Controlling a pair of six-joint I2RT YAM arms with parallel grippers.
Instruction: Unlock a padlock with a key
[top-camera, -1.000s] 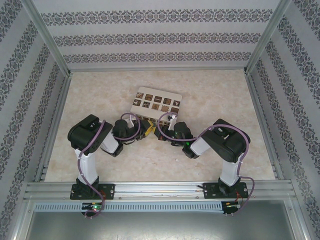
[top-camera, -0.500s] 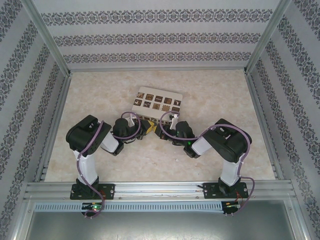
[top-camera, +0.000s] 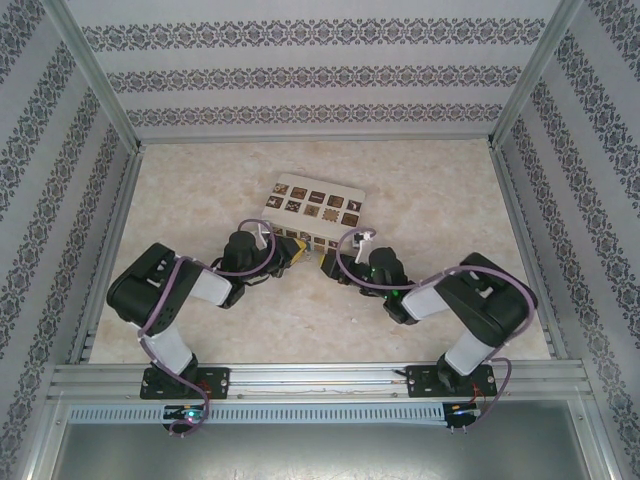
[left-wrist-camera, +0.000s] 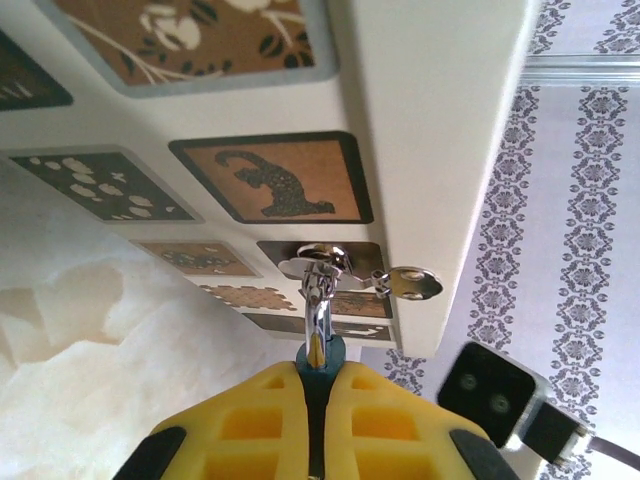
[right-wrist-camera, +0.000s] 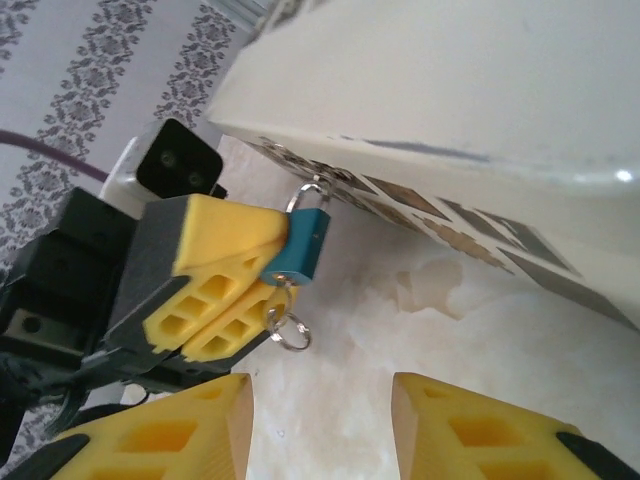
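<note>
Padlock (right-wrist-camera: 300, 245): hooked on the box (right-wrist-camera: 450, 100) edge, body pinched tight in the left tool (right-wrist-camera: 272, 272).
Right tool (right-wrist-camera: 320, 420): wide open, empty, just below.
Risk: I reckon the dangling ring (right-wrist-camera: 291, 331) swings away when nudged, or the tiny lock twists out of the pinch.

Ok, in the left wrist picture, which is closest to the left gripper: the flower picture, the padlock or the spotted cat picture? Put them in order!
1. padlock, bottom middle, gripped by the left gripper.
2. spotted cat picture, middle, on the box.
3. flower picture, at the top edge.
</note>
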